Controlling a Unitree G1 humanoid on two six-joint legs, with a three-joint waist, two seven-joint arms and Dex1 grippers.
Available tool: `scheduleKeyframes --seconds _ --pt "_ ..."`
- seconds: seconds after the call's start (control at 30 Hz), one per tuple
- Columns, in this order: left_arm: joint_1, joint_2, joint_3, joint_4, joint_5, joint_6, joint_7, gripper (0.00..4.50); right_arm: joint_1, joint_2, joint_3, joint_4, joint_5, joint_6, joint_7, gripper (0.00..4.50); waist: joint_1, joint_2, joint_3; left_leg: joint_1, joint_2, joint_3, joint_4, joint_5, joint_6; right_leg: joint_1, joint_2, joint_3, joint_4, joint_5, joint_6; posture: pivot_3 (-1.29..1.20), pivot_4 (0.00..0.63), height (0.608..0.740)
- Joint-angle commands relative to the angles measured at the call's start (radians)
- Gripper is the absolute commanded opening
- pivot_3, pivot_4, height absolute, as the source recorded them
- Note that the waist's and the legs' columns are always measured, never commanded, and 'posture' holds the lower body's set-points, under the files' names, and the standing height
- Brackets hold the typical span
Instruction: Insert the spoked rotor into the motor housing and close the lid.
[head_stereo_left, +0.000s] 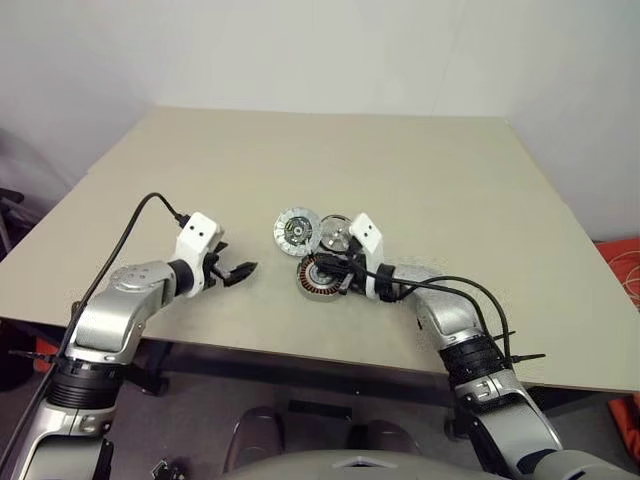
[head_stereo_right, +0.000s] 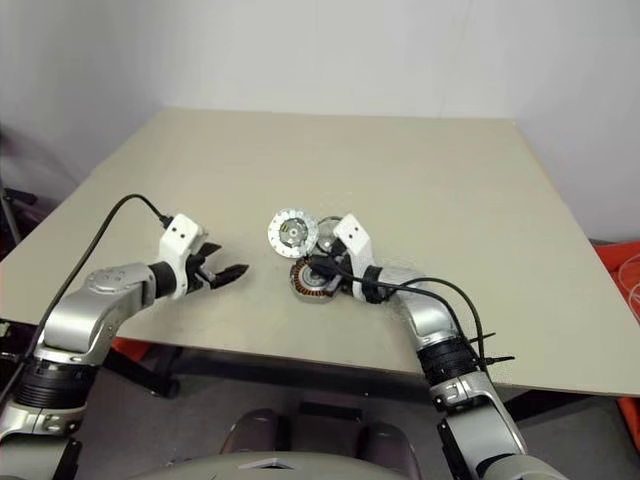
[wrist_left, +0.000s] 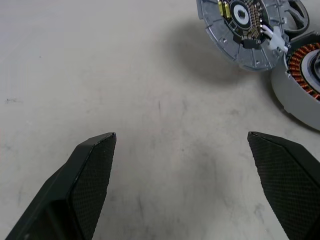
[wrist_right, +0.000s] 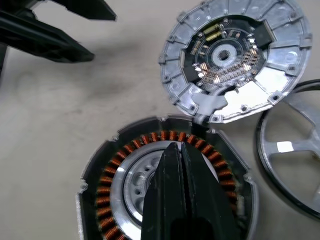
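The motor housing (wrist_right: 107, 185) lies on the table with its ring of copper windings and silver hub facing up. My right gripper (wrist_right: 175, 148) is shut and empty, its tips poised over the housing's hub. The lid (wrist_right: 232, 60), a ribbed silver disc with a dark centre, lies just beyond the housing and touches its rim. The spoked rotor (wrist_right: 295, 150) rests flat beside both, on their right in the head views. My left gripper (head_stereo_left: 238, 272) hovers open above bare table, to the left of the parts, with nothing between its fingers (wrist_left: 95, 175).
The beige table (head_stereo_left: 420, 170) stretches wide behind and to both sides of the parts. Its near edge runs just under my arms. A black cable trails from each wrist. Something red stands on the floor at the far right (head_stereo_left: 620, 260).
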Motion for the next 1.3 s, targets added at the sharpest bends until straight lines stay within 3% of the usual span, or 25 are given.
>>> scheduleKeyframes --seconds 0.03,0.43,0.9,1.3 --pt "-0.010 0.019 0.025 -0.020 0.001 -0.015 -0.001 4.50 -0.026 -0.004 -0.013 0.004 -0.007 -0.020 -0.009 0.04 0.000 0.000 0.000 0.000 0.000 0.000 0.000 0.000 0.000 0.000 0.000 0.000 0.000 0.000 0.000 0.00 0.000 0.740" --pt "-0.024 0.007 0.010 0.003 0.005 -0.029 0.000 4.50 -0.007 -0.036 -0.016 -0.139 0.062 0.027 0.080 0.04 0.000 0.000 0.000 -0.001 0.000 0.000 0.000 0.000 0.000 -0.001 0.000 0.000 0.000 0.000 0.000 0.00 0.000 0.740" --pt "0.004 0.017 0.025 -0.045 -0.004 -0.006 0.007 4.50 -0.007 -0.001 0.010 0.008 -0.012 0.037 0.008 0.04 0.000 0.000 0.000 0.000 0.000 0.000 0.000 0.000 0.000 0.000 0.000 0.000 0.000 0.000 0.000 0.00 0.000 0.740" --pt "-0.012 0.009 0.024 -0.016 0.001 -0.021 0.015 4.50 -0.030 -0.027 -0.033 -0.076 0.048 0.016 0.065 0.04 0.001 0.000 0.000 0.002 0.000 0.000 0.000 0.000 0.000 0.002 0.000 0.000 0.000 -0.001 0.002 0.00 0.000 0.740"
